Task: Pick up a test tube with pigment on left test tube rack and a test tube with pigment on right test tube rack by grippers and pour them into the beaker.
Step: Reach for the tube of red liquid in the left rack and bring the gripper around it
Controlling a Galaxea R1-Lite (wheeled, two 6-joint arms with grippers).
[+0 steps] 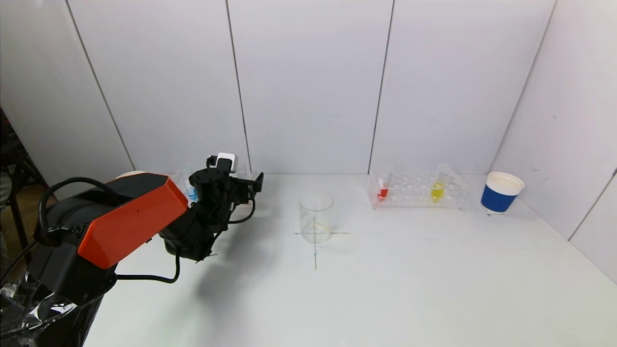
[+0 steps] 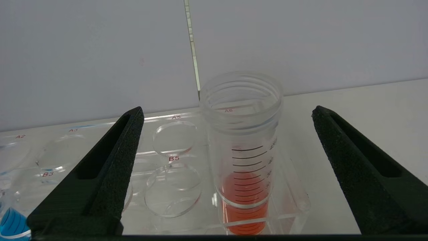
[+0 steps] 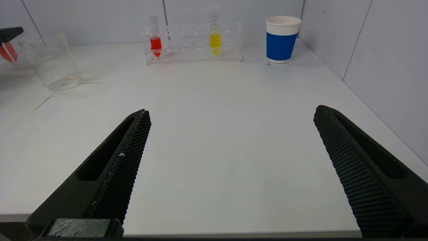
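Now my right gripper (image 3: pixel 230 167) waits spread wide and empty over the table's (image 1: pixel 385 289) near edge, so the work is all on the left. My left gripper (image 2: pixel 227 174) stands open at the far left corner, its fingers (image 2: pixel 110 174) flanking the orange test tube (image 2: pixel 242 160) in the end hole of the left rack (image 2: pixel 174 157) without touching it. To do this well, I judge I should centre the tube, close below its threaded rim, then lift straight up. Midway across sits the beaker (image 1: pixel 315 217); toward the far right corner, the right rack (image 1: pixel 417 190) holds a red tube (image 1: pixel 382 190) and a yellow tube (image 1: pixel 437 189), a blue cup (image 1: pixel 500 193) beyond. From the head view my arm hides most of the left rack, and a blue tube (image 1: pixel 192 192) barely shows.
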